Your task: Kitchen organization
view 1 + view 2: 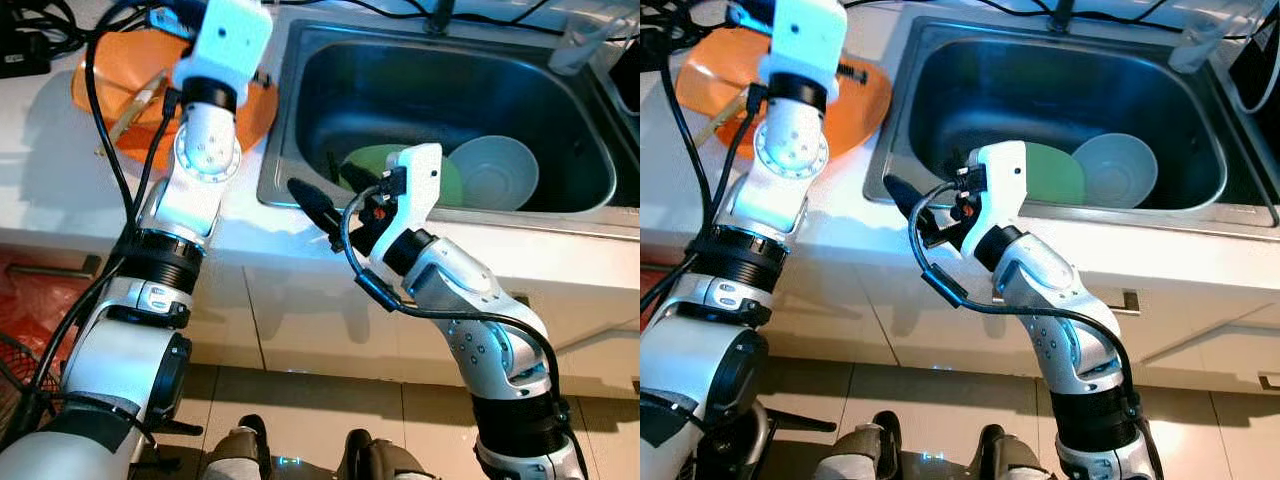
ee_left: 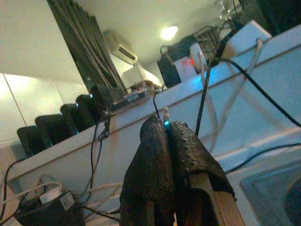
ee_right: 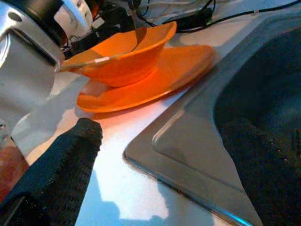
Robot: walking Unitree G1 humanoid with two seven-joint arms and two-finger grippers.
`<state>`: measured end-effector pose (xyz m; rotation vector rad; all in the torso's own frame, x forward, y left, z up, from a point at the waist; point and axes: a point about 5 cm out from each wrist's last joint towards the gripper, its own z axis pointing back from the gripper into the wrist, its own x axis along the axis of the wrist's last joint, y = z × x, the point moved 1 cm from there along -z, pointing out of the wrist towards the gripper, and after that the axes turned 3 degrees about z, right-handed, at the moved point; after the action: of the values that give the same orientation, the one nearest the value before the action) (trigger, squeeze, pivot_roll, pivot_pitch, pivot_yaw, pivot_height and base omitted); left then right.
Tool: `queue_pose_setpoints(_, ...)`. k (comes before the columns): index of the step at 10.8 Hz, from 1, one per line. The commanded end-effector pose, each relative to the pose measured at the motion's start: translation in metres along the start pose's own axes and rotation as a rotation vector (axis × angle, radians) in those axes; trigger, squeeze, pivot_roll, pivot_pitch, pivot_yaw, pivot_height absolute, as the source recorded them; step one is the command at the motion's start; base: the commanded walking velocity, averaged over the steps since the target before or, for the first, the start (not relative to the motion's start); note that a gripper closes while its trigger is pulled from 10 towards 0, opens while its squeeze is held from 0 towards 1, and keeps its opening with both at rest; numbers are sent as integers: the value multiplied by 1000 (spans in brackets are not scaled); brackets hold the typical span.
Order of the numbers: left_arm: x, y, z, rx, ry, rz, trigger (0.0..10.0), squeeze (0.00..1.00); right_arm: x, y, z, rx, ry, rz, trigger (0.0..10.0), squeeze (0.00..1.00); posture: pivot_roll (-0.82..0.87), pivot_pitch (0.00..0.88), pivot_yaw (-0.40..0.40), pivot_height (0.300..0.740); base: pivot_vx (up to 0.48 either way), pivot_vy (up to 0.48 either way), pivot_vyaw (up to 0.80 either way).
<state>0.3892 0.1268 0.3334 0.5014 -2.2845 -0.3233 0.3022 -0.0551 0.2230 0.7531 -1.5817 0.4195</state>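
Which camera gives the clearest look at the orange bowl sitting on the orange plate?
The right wrist view: the shallow orange bowl shows close and side-on upon the flat orange plate. In both eye views the left arm covers part of them.

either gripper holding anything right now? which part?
Nothing held. Right gripper is open and empty over the front left corner of the sink. Left gripper is shut with nothing visible between its fingers, raised above the orange plate.
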Motion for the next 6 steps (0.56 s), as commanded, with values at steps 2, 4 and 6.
queue_pose_setpoints(2,10,4,-2,12,-33,20,0,0,10,3,-1,35,-46,-10,10000,0,-8,177,-65,740,0,0,0)
queue_pose_setpoints(4,16,3,-2,15,-48,34,0,0,14,5,-2,55,-74,-25,10000,0,-5,172,-64,740,0,0,0)
queue_pose_setpoints(6,27,-1,-2,11,-79,66,0,0,23,7,-4,75,-113,-29,10000,0,-5,165,-59,740,0,0,0)
